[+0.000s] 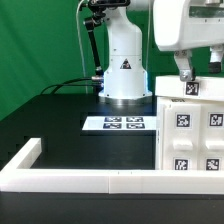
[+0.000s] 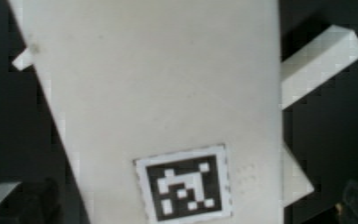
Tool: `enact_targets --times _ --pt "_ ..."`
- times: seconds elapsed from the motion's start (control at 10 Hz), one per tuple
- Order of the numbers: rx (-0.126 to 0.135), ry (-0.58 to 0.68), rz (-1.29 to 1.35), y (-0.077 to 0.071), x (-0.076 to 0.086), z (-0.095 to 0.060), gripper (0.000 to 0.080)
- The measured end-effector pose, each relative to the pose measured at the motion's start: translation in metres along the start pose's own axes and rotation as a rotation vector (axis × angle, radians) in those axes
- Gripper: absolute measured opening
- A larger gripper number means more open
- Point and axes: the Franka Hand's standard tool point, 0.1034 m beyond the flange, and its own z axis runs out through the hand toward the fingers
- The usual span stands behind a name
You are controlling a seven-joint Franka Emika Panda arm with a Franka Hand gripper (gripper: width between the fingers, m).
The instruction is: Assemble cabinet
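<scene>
The black surface (image 1: 60, 130) carries a low white border wall (image 1: 90, 180) along its near edge and the marker board (image 1: 115, 124) in front of the arm's base (image 1: 124, 70).

The cabinet shell (image 1: 190, 125) stands at the exterior view's right, against the border wall. Tagged faces are turned toward the camera. Its full outline is cut by the frame edge, so its long axis cannot be fixed from that view.

A smaller white panel (image 2: 158, 110) fills the wrist view, with one tag near one end. Its long axis runs lengthwise through that picture, tilted slightly off square. In the exterior view it sits at the shell's top (image 1: 190, 88), directly beneath the tool (image 1: 186, 72).

The tool is low over that panel. The fingers (image 2: 16, 200) show only as dark edges, but the jaws are wide open, not gripping.

Hazards, as judged:
- The panel's slight tilt could cause it to bind or seat crooked on the shell.
- Downward force applied off centre could shift the shell along the border wall.
</scene>
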Motion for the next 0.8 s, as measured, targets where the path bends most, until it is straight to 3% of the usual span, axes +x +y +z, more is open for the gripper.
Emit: enact_targets --times 0.4,0.6,0.8 --pt "0.006 -0.01 0.023 -0.001 -0.003 0.008 0.0797" --pt "0.007 -0.015 0.027 0.0 -0.005 0.011 0.0553" --pt "0.006 -0.016 0.041 0.001 -0.006 0.011 0.0557"
